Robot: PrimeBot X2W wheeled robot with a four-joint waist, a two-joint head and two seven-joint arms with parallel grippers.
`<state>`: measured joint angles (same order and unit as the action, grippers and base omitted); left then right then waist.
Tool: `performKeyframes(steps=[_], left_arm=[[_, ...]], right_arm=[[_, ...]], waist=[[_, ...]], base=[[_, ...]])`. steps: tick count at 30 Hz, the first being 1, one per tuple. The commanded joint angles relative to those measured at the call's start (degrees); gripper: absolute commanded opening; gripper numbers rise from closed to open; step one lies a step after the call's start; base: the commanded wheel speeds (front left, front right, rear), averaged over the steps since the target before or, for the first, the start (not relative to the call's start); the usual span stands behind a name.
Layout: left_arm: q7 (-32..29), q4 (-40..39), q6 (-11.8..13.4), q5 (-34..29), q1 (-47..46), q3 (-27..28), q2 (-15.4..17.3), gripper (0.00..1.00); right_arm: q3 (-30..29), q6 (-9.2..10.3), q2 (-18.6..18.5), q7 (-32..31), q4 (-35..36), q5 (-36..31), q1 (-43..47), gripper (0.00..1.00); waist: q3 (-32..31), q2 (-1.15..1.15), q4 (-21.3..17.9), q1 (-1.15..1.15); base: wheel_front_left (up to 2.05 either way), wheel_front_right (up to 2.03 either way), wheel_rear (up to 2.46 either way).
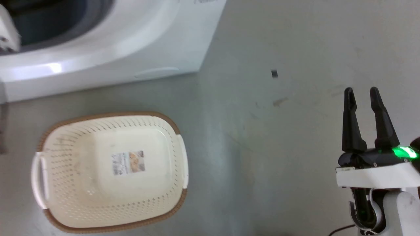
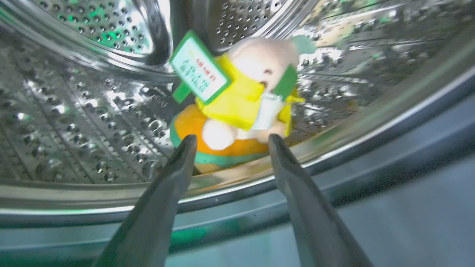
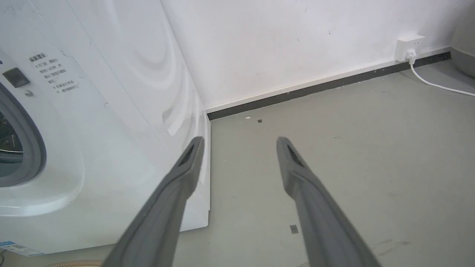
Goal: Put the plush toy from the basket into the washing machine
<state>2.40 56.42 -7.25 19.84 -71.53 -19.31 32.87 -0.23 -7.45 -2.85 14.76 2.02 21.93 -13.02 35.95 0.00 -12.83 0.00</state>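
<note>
The plush toy, pale pink head, yellow jacket, orange-and-green base and a green-white tag, lies on the shiny perforated drum inside the washing machine. My left gripper is open at the drum's mouth, its fingertips just short of the toy's base, with nothing between them. The cream basket with its brown rim stands on the floor in front of the washer, only a label sticker on its bottom. My right gripper hovers open over the floor at the right, holding nothing.
The grey rubber door ring runs under my left fingers. In the right wrist view the washer's white side stands left, with a wall socket and white cable at the far wall. Bare grey floor stretches right of the basket.
</note>
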Motion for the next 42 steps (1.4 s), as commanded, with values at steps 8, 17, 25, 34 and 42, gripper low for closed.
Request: performKeyframes(steps=[8,17,25,34,42], left_arm=[[10.51,1.93,-0.16,2.94,9.96,-0.57,-8.32,1.00],[12.56,-11.46,2.40,3.17,24.71,0.45,-13.13,1.00],[12.58,-34.31,9.60,0.07,45.75,4.72,-15.01,1.00],[12.59,-47.01,16.13,-3.23,62.72,5.36,-18.66,1.00],[12.59,-47.77,16.51,-5.03,68.65,4.04,-20.58,1.00]], right_arm=[[-2.10,-0.03,-0.03,0.24,-1.06,-3.13,3.03,1.00],[-4.03,-0.03,-0.03,0.24,-2.08,-4.73,6.99,1.00],[-4.28,-0.03,-0.03,0.24,-2.28,-4.76,10.76,1.00],[-3.31,-0.03,-0.03,0.24,-2.42,-7.03,13.70,1.00],[-2.71,-0.03,-0.03,0.24,-2.83,-6.91,15.20,1.00]], waist=[[-14.74,0.00,8.39,0.00],[-23.95,0.00,12.18,0.00],[-28.86,0.00,13.95,0.00],[-31.46,0.00,15.30,0.00],[-32.37,0.00,15.73,0.00]], base=[[0.00,0.00,0.00],[0.00,0.00,0.00],[0.00,0.00,0.00],[0.00,0.00,0.00],[0.00,0.00,0.00]])
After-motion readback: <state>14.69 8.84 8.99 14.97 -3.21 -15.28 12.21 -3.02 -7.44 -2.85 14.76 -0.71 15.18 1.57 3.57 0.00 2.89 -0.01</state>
